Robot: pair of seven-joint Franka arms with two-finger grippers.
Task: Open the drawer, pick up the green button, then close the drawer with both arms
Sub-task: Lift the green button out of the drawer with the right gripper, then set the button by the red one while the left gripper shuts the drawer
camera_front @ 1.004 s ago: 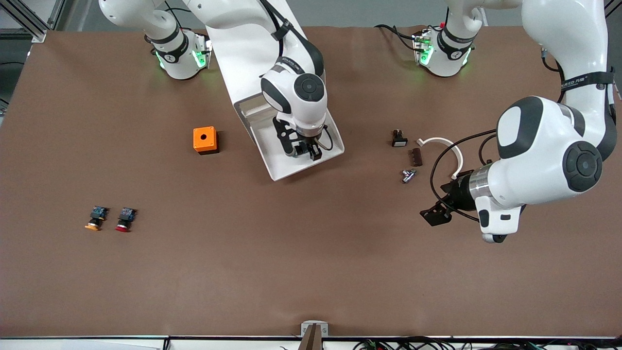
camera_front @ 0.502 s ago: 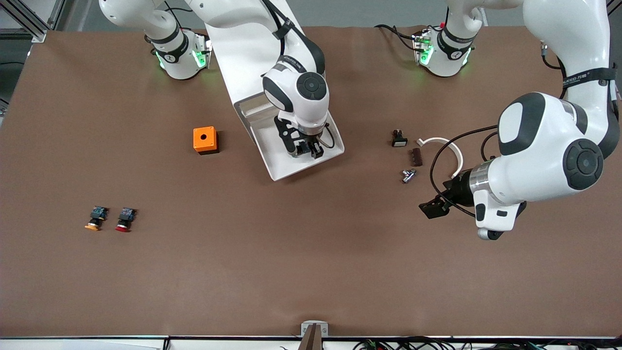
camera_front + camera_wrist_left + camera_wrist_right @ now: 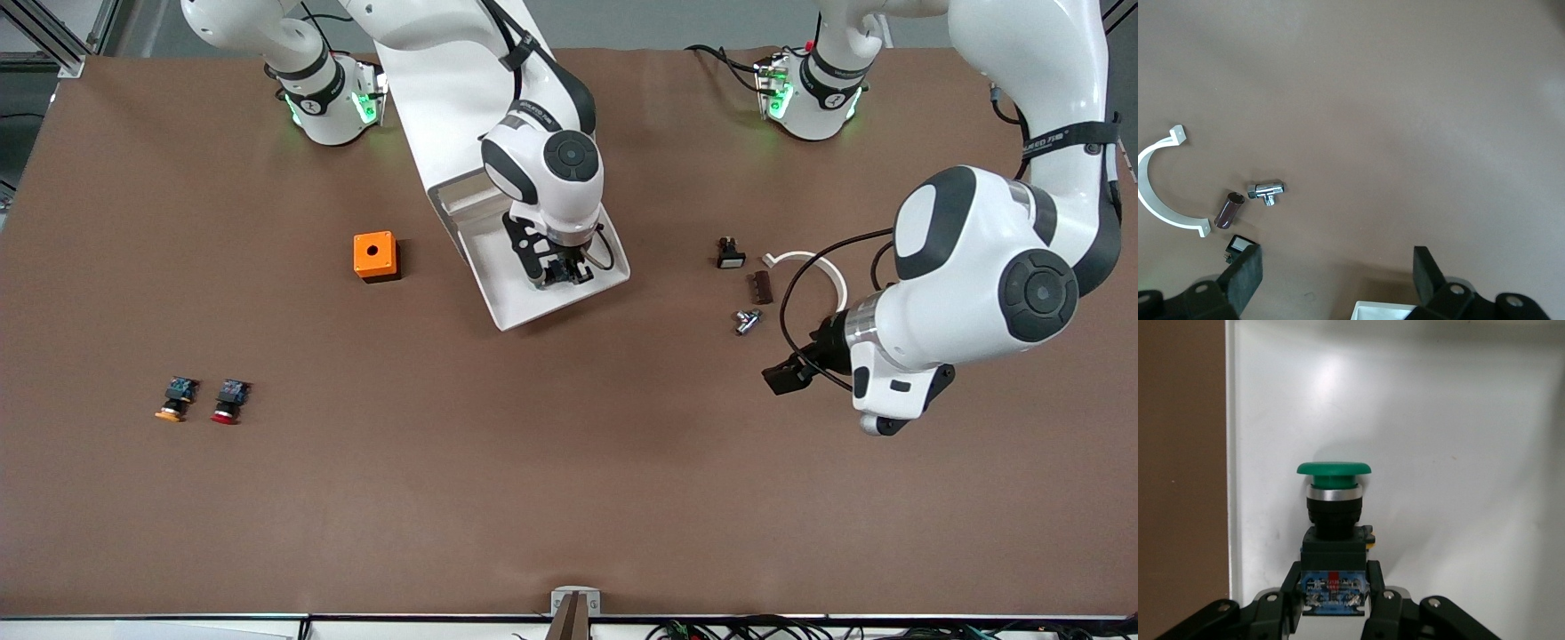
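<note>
- While down inside the pulled-out drawer [image 3: 511, 298], right gripper [image 3: 563, 274] pinching the green-capped button [image 3: 1333, 503] by its blue rear part, fingers [image 3: 1379, 603] pressed against both sides; green cap pointing away from the wrist, over the white drawer floor.
- Drawer standing open from the white cabinet [image 3: 444, 98], which sits near the right arm's base; open end pointing toward the front camera.
- Left gripper [image 3: 787, 378] hanging over bare tabletop toward the left arm's end, fingers [image 3: 1245, 277] spread wide, holding nothing.
- Brown matte table [image 3: 569, 498] covering nearly the whole front view, faint creases, soft arm shadows.
- Orange box [image 3: 375, 256] with a round hole on top, beside the drawer toward the right arm's end.
- Orange-capped button [image 3: 174, 399] and red-capped button [image 3: 229, 401] lying side by side, nearer the front camera, toward the right arm's end.
- Cluster near the left gripper: white curved clamp [image 3: 1158, 203], dark brown cylinder [image 3: 1229, 210], chrome fitting [image 3: 1266, 192], small black part [image 3: 730, 254].
- Green lights glowing at both arm bases; grey floor and aluminium framing along the table's edge by the bases; cables along the edge nearest the front camera.
</note>
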